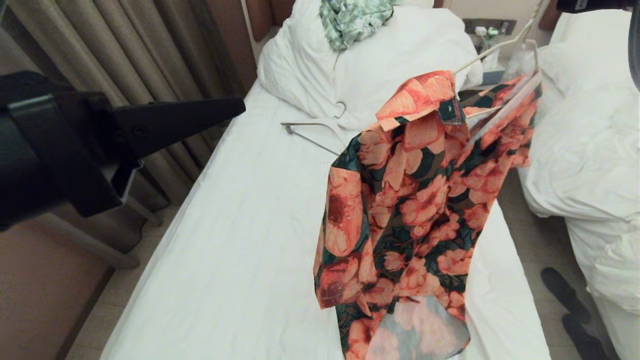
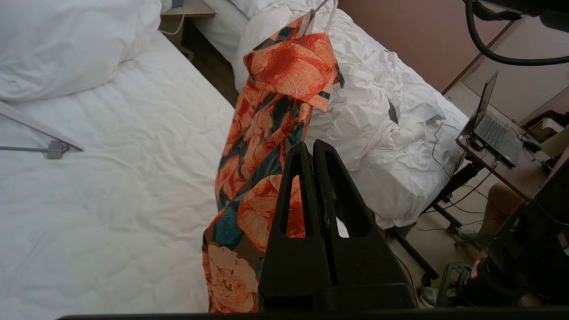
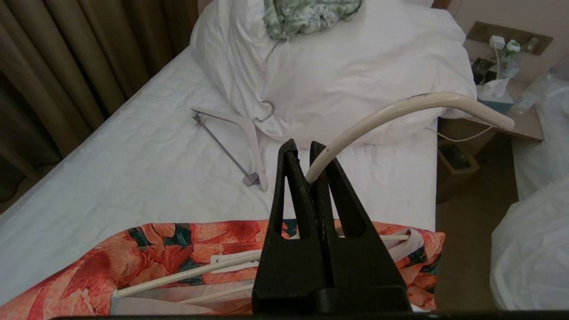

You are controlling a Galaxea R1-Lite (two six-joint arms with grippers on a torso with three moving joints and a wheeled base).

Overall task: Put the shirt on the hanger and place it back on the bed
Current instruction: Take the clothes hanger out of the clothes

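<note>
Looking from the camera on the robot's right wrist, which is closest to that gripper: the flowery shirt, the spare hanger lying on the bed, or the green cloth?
From the right gripper, shut on the thin hanger's hook:
1. Shirt: hanging on that hanger, right under the gripper.
2. Spare hanger: flat on the sheet, by the pillow's edge.
3. Green cloth: on top of the pillow, at the bed's head.

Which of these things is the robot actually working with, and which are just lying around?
In use: shirt, thin hanger clamped in the right gripper, bed.
Lying about: thicker hanger, green-and-white cloth, second bed, laptop. The left gripper holds nothing.
</note>
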